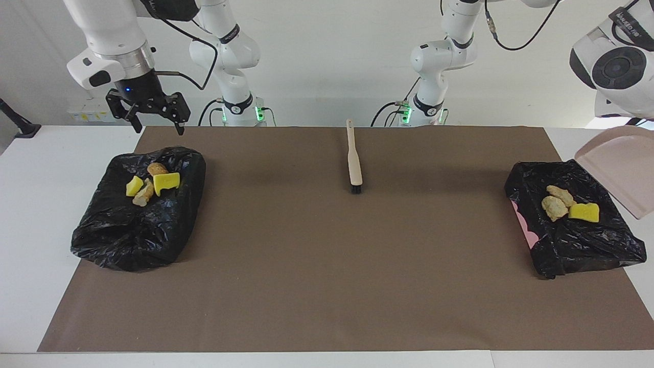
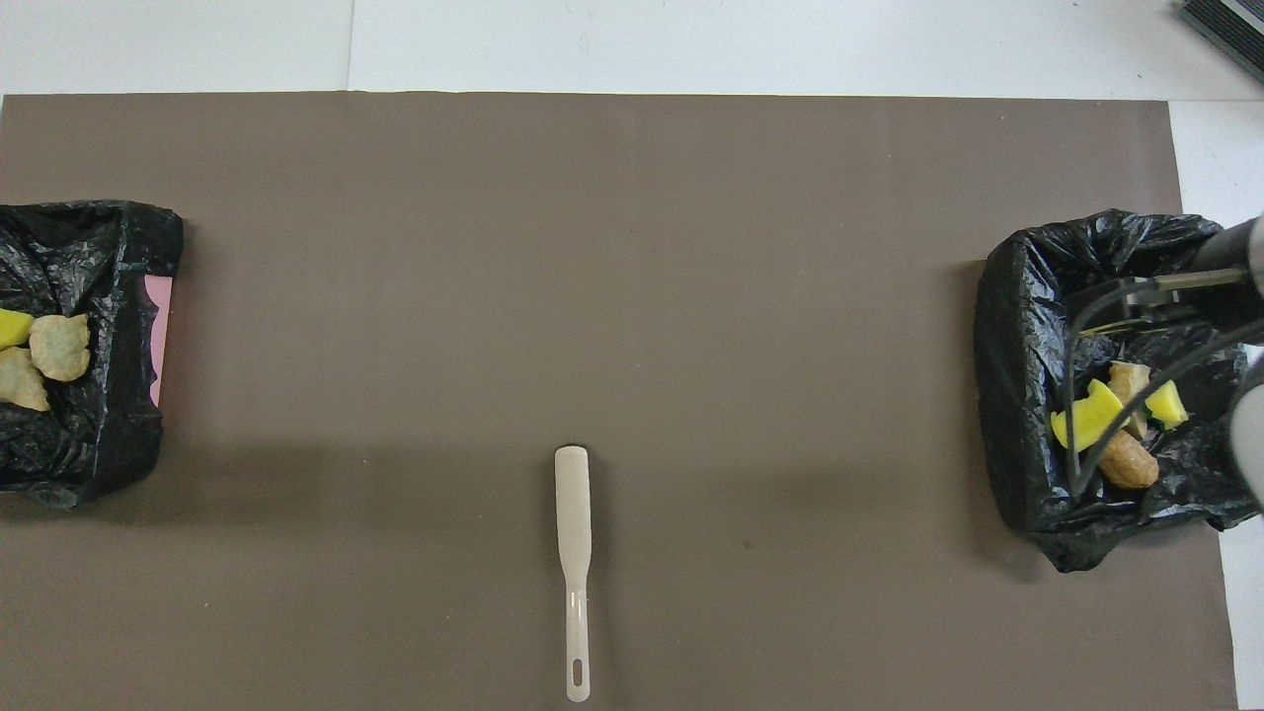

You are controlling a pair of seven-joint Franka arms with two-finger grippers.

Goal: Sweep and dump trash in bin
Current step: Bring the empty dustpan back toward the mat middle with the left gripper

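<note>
Trash lies in two black-lined bins. The bin [image 1: 577, 245] [image 2: 99, 434] at the left arm's end holds two tan lumps [image 1: 555, 206] [image 2: 59, 346] and a yellow sponge piece [image 1: 584, 212] [image 2: 12, 327]. Over its edge hangs the beige dustpan [image 1: 621, 168], tilted and bare, under the left arm's hand; the left gripper itself is hidden. The bin [image 1: 133, 235] [image 2: 1017, 395] at the right arm's end holds yellow sponge pieces [image 1: 167, 182] [image 2: 1086, 417] and tan lumps [image 1: 157, 168] [image 2: 1129, 466]. My right gripper [image 1: 159, 127] hangs open and holding nothing, above the table edge beside that bin.
The beige brush [image 1: 353, 158] [image 2: 573, 513] lies on the brown mat [image 1: 327, 266] [image 2: 632, 247] midway between the bins, handle toward the robots. A pink rim [image 1: 526, 225] [image 2: 158, 336] shows at the bin at the left arm's end.
</note>
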